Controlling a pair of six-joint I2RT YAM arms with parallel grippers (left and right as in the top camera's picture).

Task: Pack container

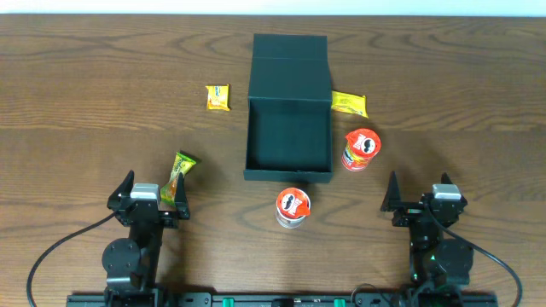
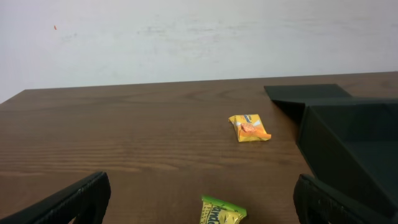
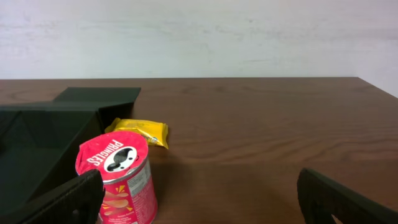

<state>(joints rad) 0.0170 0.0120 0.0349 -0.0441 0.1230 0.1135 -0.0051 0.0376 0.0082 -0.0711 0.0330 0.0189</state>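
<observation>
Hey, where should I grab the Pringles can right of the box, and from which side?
Probably around the mid-body of the Pringles can, approaching from the front with the right gripper; it stands upright, and the container sits close on its left.

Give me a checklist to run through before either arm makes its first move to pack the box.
1. Lid of the container folded back, open: ok.
2. Container inside bare, room to pack: ok.
3. Left gripper open and empty: ok.
4. Right gripper open and empty: ok.
5. Green packet lying just ahead of the left gripper, nothing on top of it: ok.
6. Red can beside the container's right wall standing upright: ok.
</observation>
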